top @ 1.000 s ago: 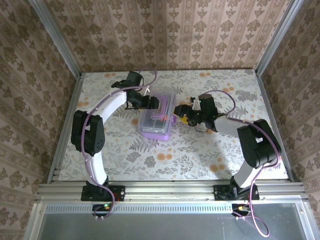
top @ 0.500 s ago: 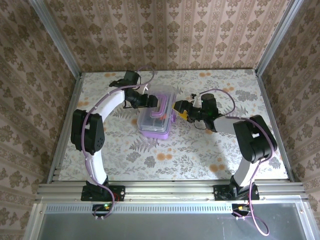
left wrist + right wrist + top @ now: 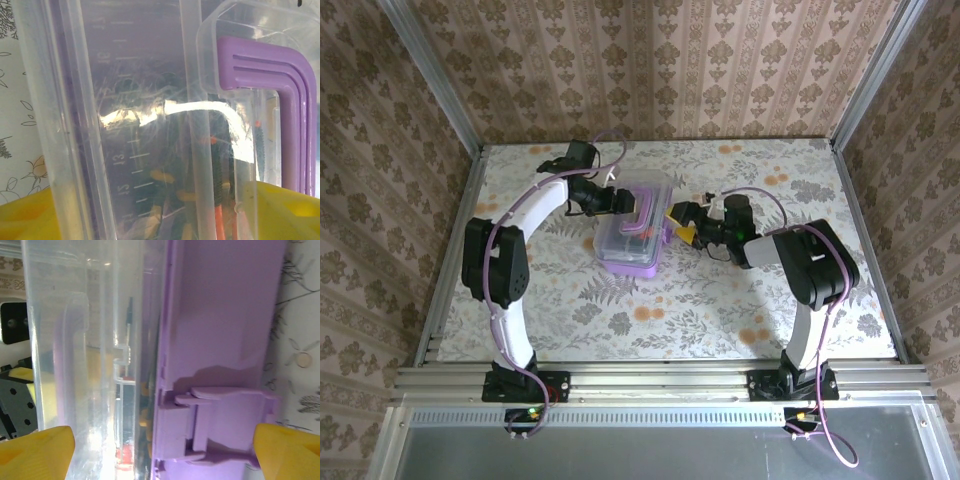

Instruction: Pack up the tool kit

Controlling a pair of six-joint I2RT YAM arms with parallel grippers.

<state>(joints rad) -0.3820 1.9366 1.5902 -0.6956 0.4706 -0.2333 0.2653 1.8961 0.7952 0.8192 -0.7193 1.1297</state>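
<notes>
The tool kit (image 3: pixel 632 243) lies near the middle of the floral table (image 3: pixel 720 320), its long side running away from the arm bases. It is a small purple box under a clear, scratched lid (image 3: pixel 140 100) with ruler marks moulded along one edge. A purple handle (image 3: pixel 295 125) lies folded flat on top. Orange and black screwdrivers (image 3: pixel 220 220) show dimly through the plastic. A purple latch (image 3: pixel 225 425) sits on the base's right-hand wall.

The right arm bends low across the table. The right gripper (image 3: pixel 678 222) faces that latch side, jaws spread wide, one yellow fingertip (image 3: pixel 35 450) to each side.

Farther back, the left arm arcs over to the kit's left side. The left gripper (image 3: pixel 623 203) has its fingers (image 3: pixel 25 215) apart, straddling the lid. Whether they press it cannot be told.
</notes>
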